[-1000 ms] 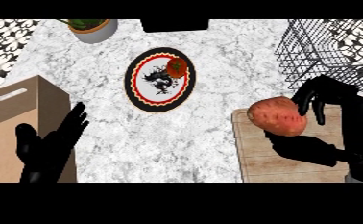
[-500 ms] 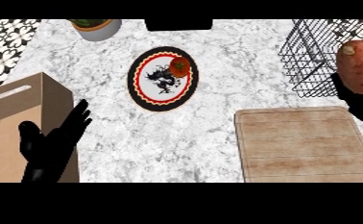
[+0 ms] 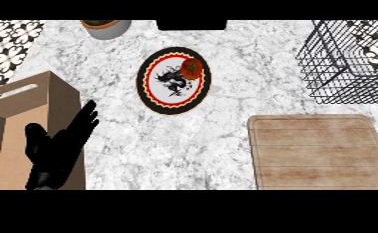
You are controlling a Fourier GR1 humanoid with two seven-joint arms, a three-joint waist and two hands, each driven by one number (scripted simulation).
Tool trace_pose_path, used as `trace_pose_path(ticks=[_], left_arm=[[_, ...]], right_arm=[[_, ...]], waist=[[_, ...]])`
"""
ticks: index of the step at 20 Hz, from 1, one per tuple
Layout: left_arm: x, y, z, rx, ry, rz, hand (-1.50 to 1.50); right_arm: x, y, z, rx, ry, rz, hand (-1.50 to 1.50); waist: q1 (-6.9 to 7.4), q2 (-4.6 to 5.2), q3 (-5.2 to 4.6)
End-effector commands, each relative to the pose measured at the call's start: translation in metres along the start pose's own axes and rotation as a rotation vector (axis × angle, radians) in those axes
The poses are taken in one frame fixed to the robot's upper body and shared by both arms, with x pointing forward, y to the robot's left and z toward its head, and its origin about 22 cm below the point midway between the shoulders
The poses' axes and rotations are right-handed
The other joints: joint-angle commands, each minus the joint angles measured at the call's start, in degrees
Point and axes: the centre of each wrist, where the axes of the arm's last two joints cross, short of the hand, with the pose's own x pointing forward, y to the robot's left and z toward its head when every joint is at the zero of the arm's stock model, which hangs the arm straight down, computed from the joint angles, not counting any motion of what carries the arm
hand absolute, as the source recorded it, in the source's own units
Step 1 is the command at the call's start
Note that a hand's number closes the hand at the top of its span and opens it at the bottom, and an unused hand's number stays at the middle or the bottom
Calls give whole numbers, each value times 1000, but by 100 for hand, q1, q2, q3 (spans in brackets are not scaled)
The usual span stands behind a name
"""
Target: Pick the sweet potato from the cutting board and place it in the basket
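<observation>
A round plate (image 3: 175, 81) with a black rim, a red scalloped ring and a dark figure on white lies on the marble counter (image 3: 221, 147) just above the frame's centre, a small red tomato (image 3: 191, 68) resting on its upper right part. A grey pot (image 3: 107, 27) (cut by the frame's edge) stands at upper left. A brown box (image 3: 29, 122) sits at left.

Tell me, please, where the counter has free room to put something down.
The cutting board is bare. Free marble lies between the plate and the board, and between the plate and wire basket. The left edge is crowded: brown box and the left hand.
</observation>
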Motion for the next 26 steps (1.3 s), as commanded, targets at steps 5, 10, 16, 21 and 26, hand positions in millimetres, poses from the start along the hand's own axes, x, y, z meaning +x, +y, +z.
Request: trace_pose_path(ticks=[5,10,16,21,26], left_arm=[[-61,1,-1,59,183,-24,0],[-50,5,-1,47,180,-12,0],[-54,15,2,68,188,3,0],[-60,9,-5,58,193,-7,0],[-56,14,-4,70,168,-5,0]], right_arm=[[-39,-3,-42,23,24,-2,150],[-80,19,-56,38,85,-99,150],[-112,8,-69,29,109,-190,150],[-133,31,-70,44,119,-186,150],[-162,3,-72,-29,191,95,150]], waist=[[50,126,-160],[109,135,-151],[64,105,-155],[16,124,-159],[65,161,-165]])
